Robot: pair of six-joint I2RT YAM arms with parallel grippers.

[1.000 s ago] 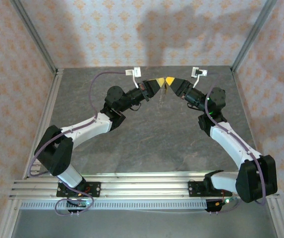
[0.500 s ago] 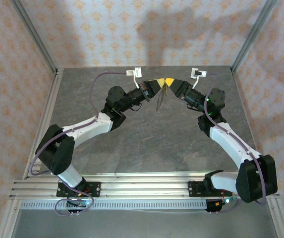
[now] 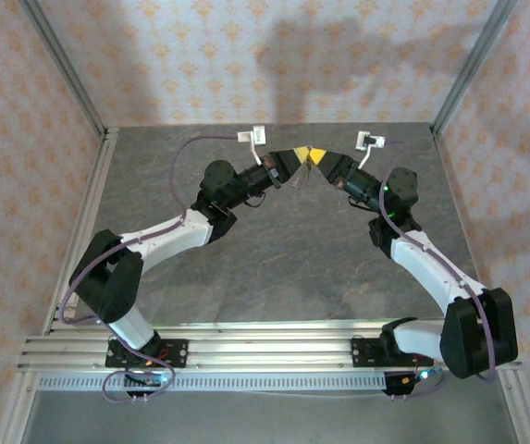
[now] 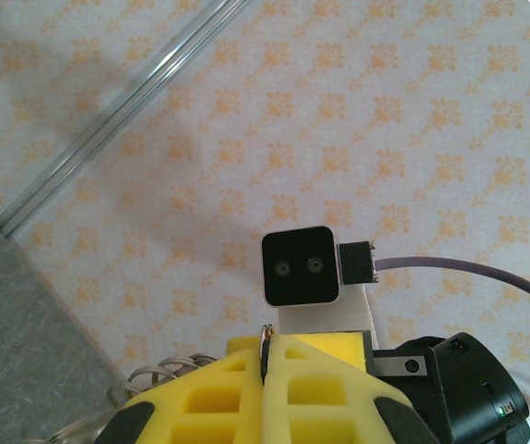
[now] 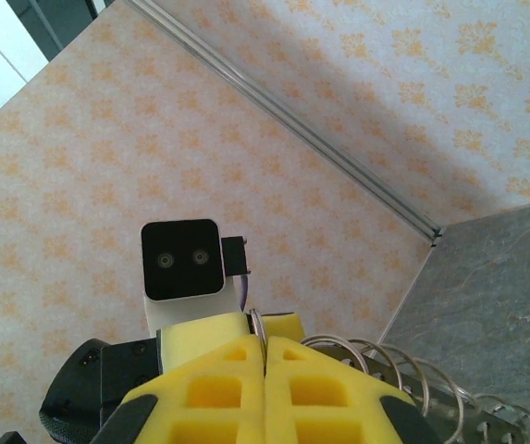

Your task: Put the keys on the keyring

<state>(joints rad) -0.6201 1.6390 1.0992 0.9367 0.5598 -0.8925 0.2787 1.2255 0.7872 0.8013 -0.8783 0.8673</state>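
Above the far middle of the table my left gripper (image 3: 296, 155) and right gripper (image 3: 317, 155) meet tip to tip. The keyring (image 3: 302, 174) hangs as a thin pale wire loop just below them. In the left wrist view my left gripper (image 4: 266, 347) is shut, with the edge of the keyring (image 4: 265, 331) pinched between its yellow fingers. In the right wrist view my right gripper (image 5: 263, 340) is shut on the keyring (image 5: 257, 320) too, and more wire coils (image 5: 403, 363) trail to its right. The keys are hidden from view.
The grey table (image 3: 283, 259) has patterned walls on three sides and aluminium posts (image 3: 66, 69) at the back corners. A slotted rail (image 3: 265, 338) runs along the near edge at the arm bases. Each wrist view faces the other arm's camera block (image 4: 301, 266).
My right gripper's fingers have closed onto the keyring. Both tips have sunk slightly, and the hanging loop now looks shorter and higher than before.
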